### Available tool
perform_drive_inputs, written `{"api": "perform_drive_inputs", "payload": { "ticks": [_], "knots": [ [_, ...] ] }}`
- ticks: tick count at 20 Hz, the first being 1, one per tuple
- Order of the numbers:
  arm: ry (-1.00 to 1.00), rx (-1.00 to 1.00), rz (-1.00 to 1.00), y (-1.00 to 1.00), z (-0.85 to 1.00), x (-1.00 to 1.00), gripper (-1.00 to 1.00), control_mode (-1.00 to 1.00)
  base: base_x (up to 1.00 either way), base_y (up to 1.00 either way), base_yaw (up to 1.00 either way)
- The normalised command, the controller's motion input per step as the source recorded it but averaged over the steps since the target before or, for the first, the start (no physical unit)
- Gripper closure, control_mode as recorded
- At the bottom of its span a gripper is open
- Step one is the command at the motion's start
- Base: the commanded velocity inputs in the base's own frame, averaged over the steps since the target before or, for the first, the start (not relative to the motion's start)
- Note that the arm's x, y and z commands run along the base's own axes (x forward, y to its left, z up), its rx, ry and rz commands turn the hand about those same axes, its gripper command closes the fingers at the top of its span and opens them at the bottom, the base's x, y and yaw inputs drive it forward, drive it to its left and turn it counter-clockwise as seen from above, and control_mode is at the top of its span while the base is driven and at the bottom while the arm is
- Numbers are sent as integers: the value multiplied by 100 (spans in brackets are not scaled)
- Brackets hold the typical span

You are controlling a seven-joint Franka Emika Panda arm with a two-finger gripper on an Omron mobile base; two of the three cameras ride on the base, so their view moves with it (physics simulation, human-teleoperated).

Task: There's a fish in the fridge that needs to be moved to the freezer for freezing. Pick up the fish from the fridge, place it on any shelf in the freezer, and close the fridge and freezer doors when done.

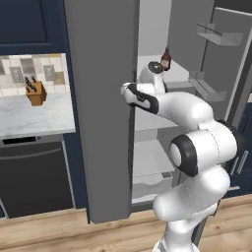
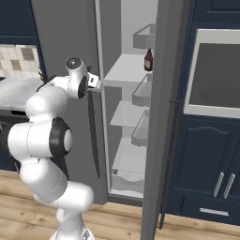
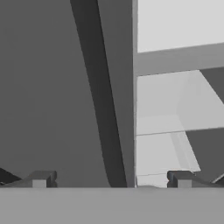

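Note:
The fridge (image 1: 152, 34) stands open, with white shelves (image 2: 126, 70) and a dark brown bottle (image 1: 166, 60) on an upper shelf. Its door (image 1: 224, 69) is swung wide to the right, its bins (image 2: 142, 96) facing in. The freezer door (image 1: 101, 123) beside it is shut. My gripper (image 1: 126, 89) is open at that door's inner edge, level with the bottle's shelf. In the hand view the long dark handle (image 3: 98, 87) runs up between my two fingertips (image 3: 41, 179), apart from both. The fish is out of view.
A marble counter (image 1: 34, 118) with a knife block (image 1: 36, 92) lies left of the unit, over a dark appliance (image 1: 34, 177). Right of the open door are navy cabinets (image 2: 211, 164) and a built-in oven (image 2: 215, 70). Wooden floor (image 1: 44, 231) runs in front.

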Motion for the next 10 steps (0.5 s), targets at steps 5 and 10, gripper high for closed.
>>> {"api": "perform_drive_inputs", "payload": {
  "ticks": [5,10],
  "knots": [
    [-3,1,0,-31,34,-100,-100,-100,0,0,0],
    [-20,0,2,-32,1,-100,-100,-100,0,0,0]
  ]
}}
